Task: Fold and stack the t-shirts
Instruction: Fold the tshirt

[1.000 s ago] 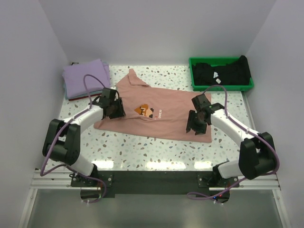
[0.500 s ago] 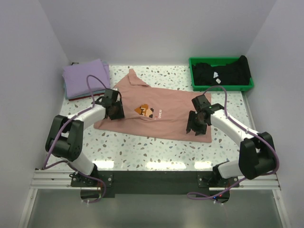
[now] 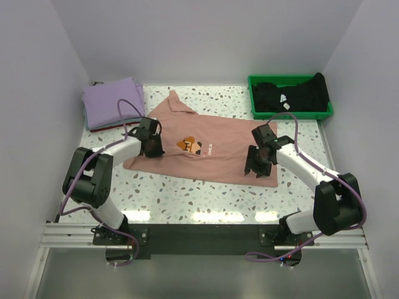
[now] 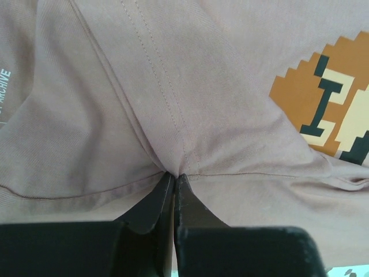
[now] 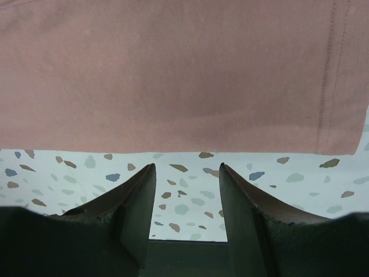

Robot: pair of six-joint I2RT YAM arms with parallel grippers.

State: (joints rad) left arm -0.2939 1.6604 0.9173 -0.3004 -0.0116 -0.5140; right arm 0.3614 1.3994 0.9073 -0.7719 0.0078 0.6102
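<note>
As the left gripper (image 4: 174,176) pinches shut on a sleeve seam of the salmon-pink cloth t-shirt (image 3: 206,149) with a brown-orange print, the opening grasp for the fold looks half made.
The shirt lies flat at the centre of the speckled table (image 3: 162,196). At its four o'clock the right gripper (image 5: 187,168) stands partly open and empty, just short of the hem; it likely must advance and clamp that edge before both arms lift. A stack of folded shirts, lavender on top, sits at ten o'clock.
</note>
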